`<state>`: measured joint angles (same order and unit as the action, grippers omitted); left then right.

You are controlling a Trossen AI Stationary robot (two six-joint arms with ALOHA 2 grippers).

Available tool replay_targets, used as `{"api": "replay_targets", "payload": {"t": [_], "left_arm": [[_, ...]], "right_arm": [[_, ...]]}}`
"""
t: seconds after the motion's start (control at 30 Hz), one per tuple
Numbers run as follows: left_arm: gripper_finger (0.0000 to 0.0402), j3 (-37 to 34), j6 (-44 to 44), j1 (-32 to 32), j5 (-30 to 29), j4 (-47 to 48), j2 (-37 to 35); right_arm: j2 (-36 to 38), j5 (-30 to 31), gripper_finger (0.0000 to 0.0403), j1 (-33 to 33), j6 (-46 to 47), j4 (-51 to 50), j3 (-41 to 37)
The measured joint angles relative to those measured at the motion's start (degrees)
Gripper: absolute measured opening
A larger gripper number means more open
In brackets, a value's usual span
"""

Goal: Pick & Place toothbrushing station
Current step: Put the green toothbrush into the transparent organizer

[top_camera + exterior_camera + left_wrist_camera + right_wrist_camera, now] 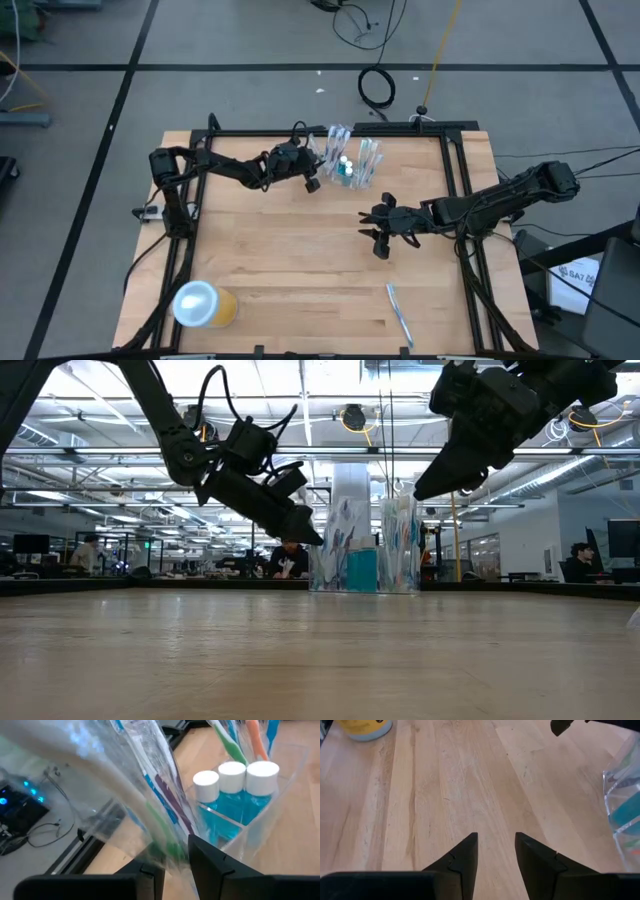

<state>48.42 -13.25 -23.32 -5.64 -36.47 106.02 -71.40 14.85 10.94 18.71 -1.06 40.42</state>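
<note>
while the left gripper (312, 183) sits right up against the toothbrushing station (347, 160) at the far edge of the table (300, 260), its fingers (150, 872) are pinched on a wrapped toothbrush (160, 815), so that's a real grasp and not just hovering. the wrapper is clear crinkly plastic with blue, purple and green showing through, and it runs up and away from between the fingertips.

the station itself is a see-through plastic holder. just past the left fingers there are three teal tubes (232, 795) with white round caps standing upright side by side in it, touching each other. more wrapped brushes (368, 155) stick up around them, with green and orange handles behind the caps. in the low view the whole thing reads as a clear block with a teal middle (362, 568), standing on the wood.

the right gripper (378, 232) hangs off the surface near mid-table, well apart from the station, fingers spread with bare wood between them, nothing held. one loose wrapped toothbrush (399, 312) lies flat on the table nearer the front edge. an orange-yellow cup with a white lid (205, 304) sits at the near left corner.
</note>
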Motion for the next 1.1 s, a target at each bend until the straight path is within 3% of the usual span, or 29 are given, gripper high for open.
{"api": "replay_targets", "payload": {"t": [0.27,0.53,0.77,0.87,1.1], "left_arm": [[0.0086,0.0,1.72,1.12,-3.8,6.2,-6.0],[0.0086,0.02,6.25,0.04,8.18,10.13,-8.49],[0.0088,0.02,6.04,-2.97,7.66,9.26,-7.72],[0.011,0.7,6.96,-4.43,9.66,9.8,-7.72],[0.0214,2.39,5.79,-4.6,12.14,11.13,-7.7]], "right_arm": [[-0.02,0.0,0.0122,-0.11,-4.65,0.1,0.0],[-0.02,-0.12,0.012,-1.92,-6.42,2.94,0.0],[-0.02,-0.11,0.0119,-3.55,-6.39,4.97,0.0],[-0.02,-0.13,0.0119,-3.54,-6.4,6.1,0.0],[-0.02,-0.13,0.0118,-3.55,-9.86,7.36,0.02]]}}
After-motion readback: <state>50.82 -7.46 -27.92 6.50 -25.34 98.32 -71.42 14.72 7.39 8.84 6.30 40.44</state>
